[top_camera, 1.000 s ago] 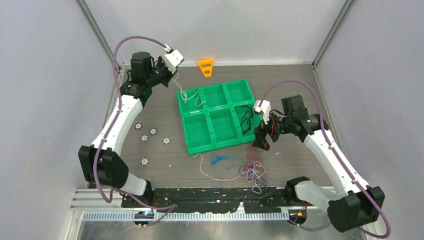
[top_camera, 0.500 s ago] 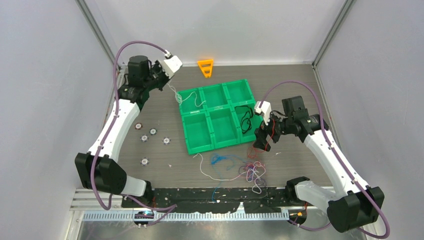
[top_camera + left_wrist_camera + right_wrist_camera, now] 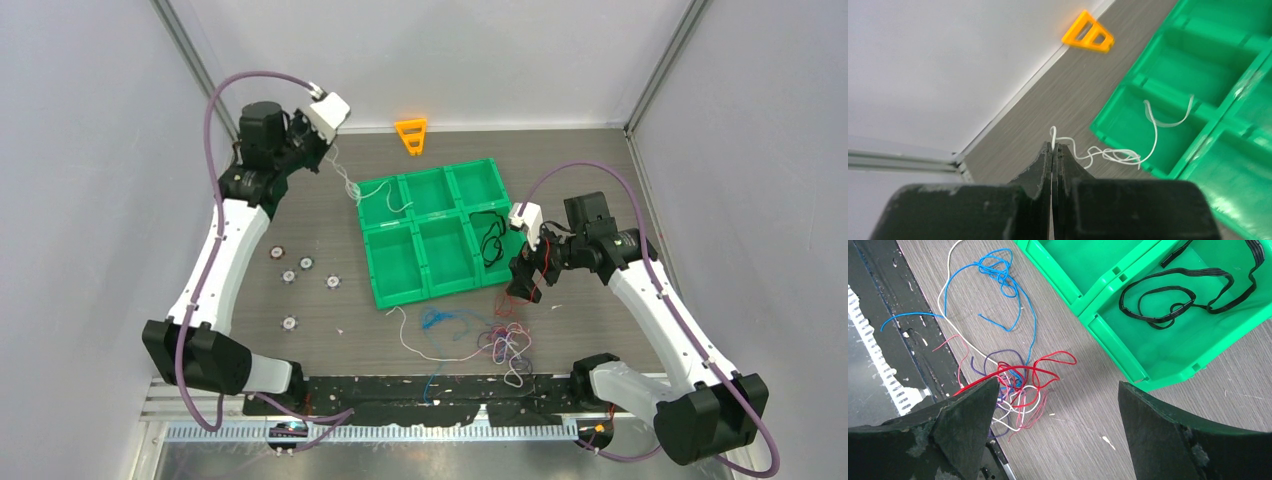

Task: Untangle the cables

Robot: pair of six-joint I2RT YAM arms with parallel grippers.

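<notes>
Left gripper point(image 3: 1053, 149) is pinched tight on the end of a white cable point(image 3: 1108, 154) that trails into the far-left compartment of the green tray point(image 3: 425, 215), and a black cable point(image 3: 1173, 295) sits coiled in the tray's near-right compartment. The other cables point(image 3: 1013, 375) are a blue, red, white and purple knot on the table point(image 3: 330, 230) just in front of the tray. Right gripper point(image 3: 1058, 387) hangs over it with jaws wide apart, and I can't really tell if the red wire point(image 3: 1060, 353) touches one finger.
</notes>
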